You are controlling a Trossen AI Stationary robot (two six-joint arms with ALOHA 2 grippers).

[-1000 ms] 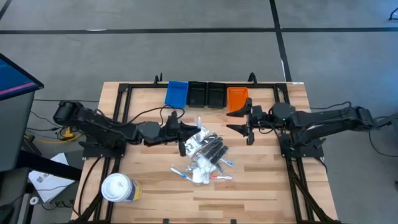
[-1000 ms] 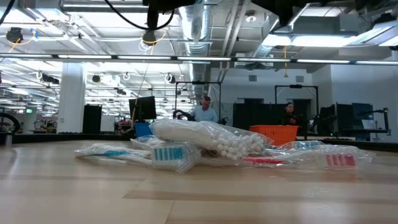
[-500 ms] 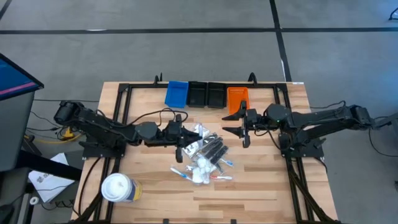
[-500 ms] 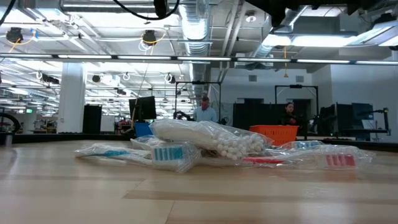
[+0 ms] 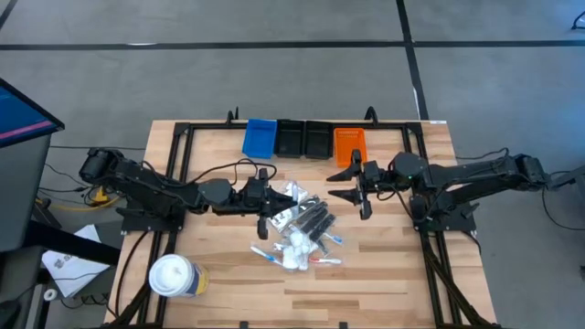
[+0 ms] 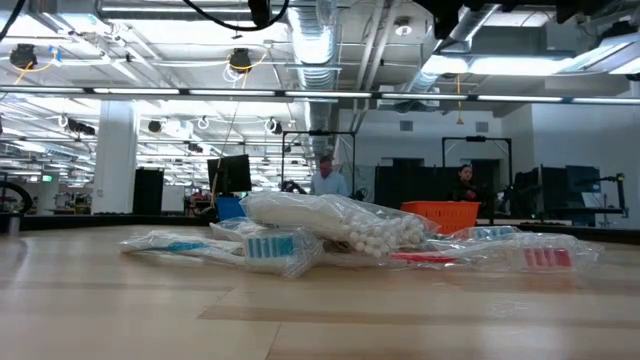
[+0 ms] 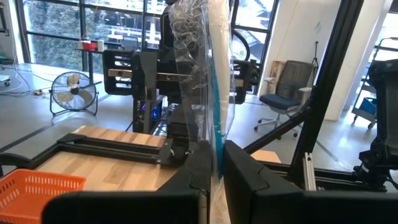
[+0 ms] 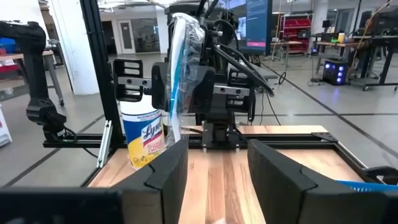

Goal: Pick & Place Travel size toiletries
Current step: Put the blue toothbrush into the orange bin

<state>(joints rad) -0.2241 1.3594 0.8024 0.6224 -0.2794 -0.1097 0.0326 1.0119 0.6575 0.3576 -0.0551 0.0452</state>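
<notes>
Left fingers (image 7: pixel 211 163) clamped on a clear sachet (image 7: pixel 200 74), held upright above the bench (image 5: pixel 384 274), beside the pile (image 5: pixel 302 233). Right fingers (image 5: pixel 359 189) have moved in toward it, narrowing but empty: handover looks likely next.

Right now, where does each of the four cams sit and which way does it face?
High: overhead, straight down; both arms, light wooden table, pile of clear plastic toiletry sachets.
Low: table-top height, level across the pile into the room; no gripper shows.
Left wrist: on the left arm, faces the right arm; left gripper shut on a clear blue-striped sachet.
Right wrist: faces the left arm; right gripper open.
Shared: both wrist views show that held sachet.
</notes>
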